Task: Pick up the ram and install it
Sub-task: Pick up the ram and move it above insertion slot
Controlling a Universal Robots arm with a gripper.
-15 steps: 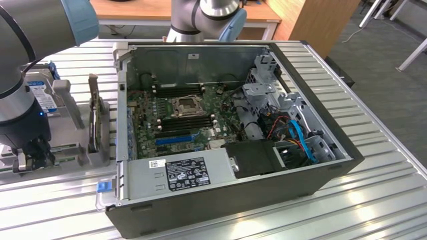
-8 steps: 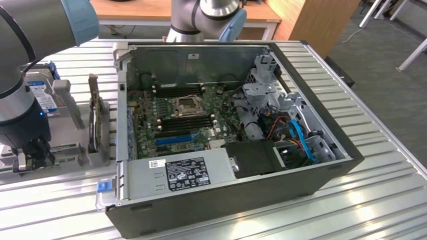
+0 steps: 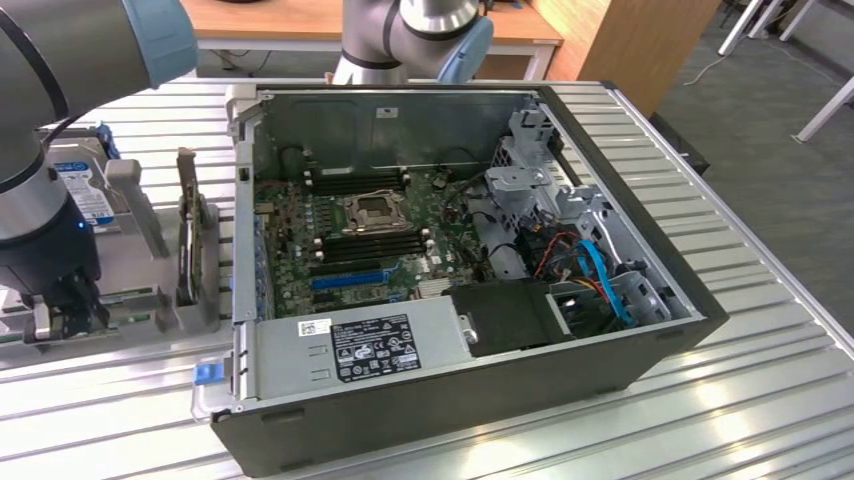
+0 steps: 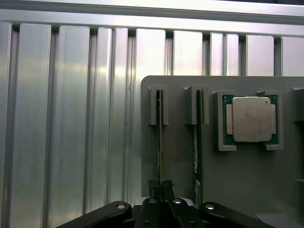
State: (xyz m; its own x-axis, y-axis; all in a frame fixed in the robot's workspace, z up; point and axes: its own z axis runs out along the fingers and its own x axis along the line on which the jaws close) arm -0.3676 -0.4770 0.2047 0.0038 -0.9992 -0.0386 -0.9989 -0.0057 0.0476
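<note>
Fingers (image 4: 154, 186) pinch ram (image 4: 160, 142) edge | seated in holder (image 4: 180, 156) slot | second stick (image 4: 196, 142) just beside

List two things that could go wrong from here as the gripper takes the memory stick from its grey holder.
1. The gripper is shut on the thin edge of the memory stick, which sits in a narrow slot of the grey holder; lifted askew, it might jam or slip.
2. A second stick stands in the next slot close by; the gripper might knock it.
</note>
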